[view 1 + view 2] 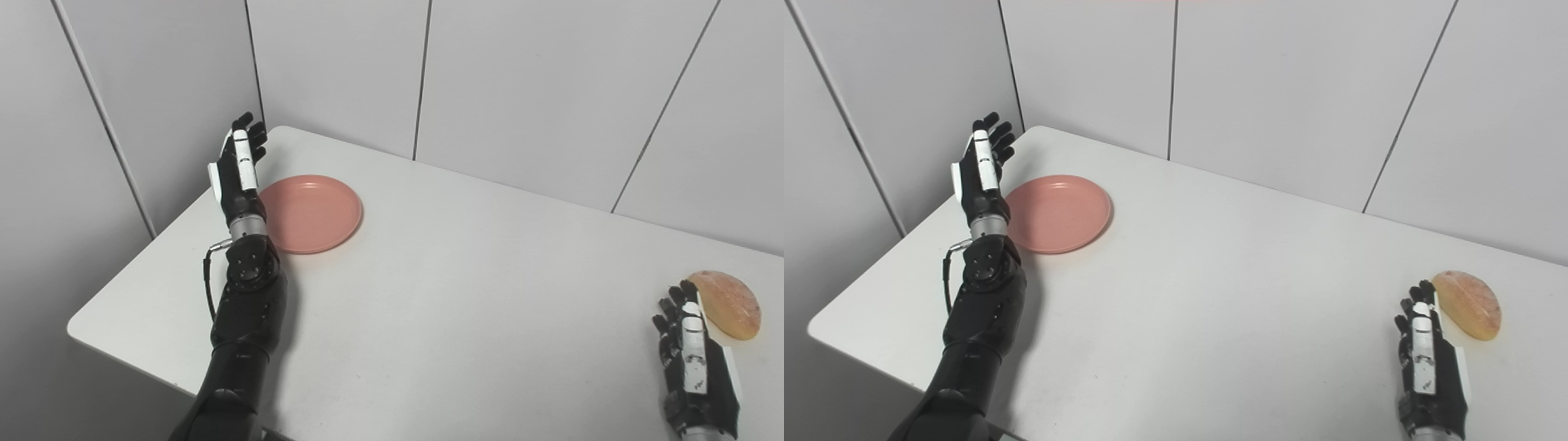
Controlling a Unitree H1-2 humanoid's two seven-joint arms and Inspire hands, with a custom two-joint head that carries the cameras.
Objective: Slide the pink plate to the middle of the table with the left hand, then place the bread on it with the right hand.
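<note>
A pink plate [312,212] lies on the white table [465,282] near its far left corner. My left hand [239,168] stands upright just left of the plate's rim, fingers apart, holding nothing; I cannot tell if it touches the rim. A half-round piece of bread [729,304] lies at the table's right side. My right hand [695,361] is open and empty, just in front and left of the bread, fingertips close to its edge.
White wall panels [520,86] stand right behind the table. The table's left edge [79,327] lies close to my left forearm. Bare tabletop stretches between the plate and the bread.
</note>
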